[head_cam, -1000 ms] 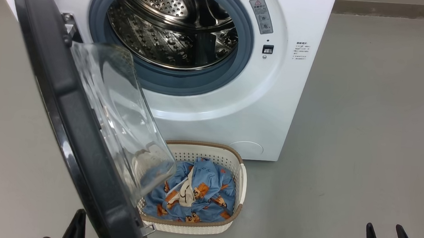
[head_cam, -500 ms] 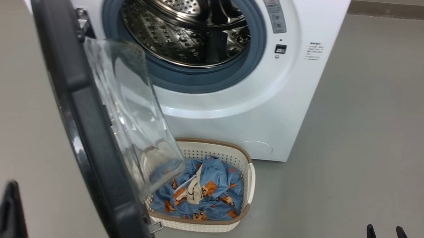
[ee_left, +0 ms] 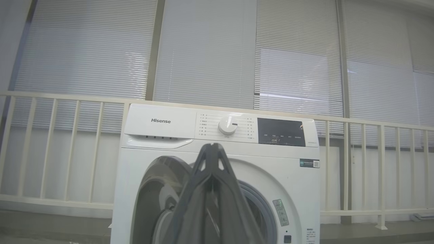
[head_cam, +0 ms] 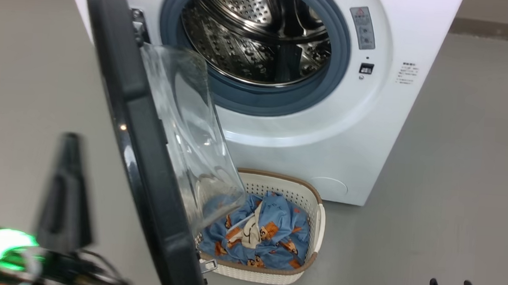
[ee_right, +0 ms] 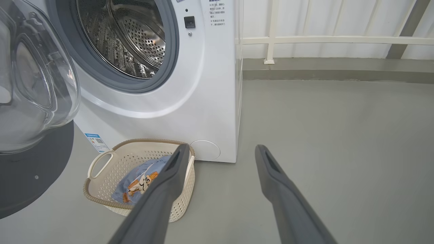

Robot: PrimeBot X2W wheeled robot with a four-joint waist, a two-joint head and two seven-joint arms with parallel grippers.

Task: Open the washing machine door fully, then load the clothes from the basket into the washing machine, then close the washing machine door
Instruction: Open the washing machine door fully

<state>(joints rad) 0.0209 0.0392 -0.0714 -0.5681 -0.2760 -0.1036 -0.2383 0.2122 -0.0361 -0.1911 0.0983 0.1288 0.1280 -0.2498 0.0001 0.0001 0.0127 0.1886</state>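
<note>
My left jaws are pressed together, outside the washing machine door (head_cam: 146, 153), which stands swung out edge-on toward me. My right jaws are spread and empty. The clothes (head_cam: 274, 233) lie heaped in the basket (head_cam: 278, 176) on the floor (head_cam: 433, 195) at the washing machine's (head_cam: 324, 156) foot, ahead-left of the right jaws, path clear. The door's glass overhangs the basket's left end and blocks my left arm, so I judge the right arm better placed.

One big white boxy front-loading washing machine (head_cam: 324, 156), with one round black-rimmed, glass-bowled door (head_cam: 146, 153) and one perforated steel drum (head_cam: 252, 35). One small cream perforated plastic basket (head_cam: 262, 275) with a brown rim. One bundle of light blue animal-printed fabric (head_cam: 282, 216). Two dark, long-fingered pincers: the left pincer (head_cam: 69, 143) and the right pincer (ee_right: 222, 150).
</note>
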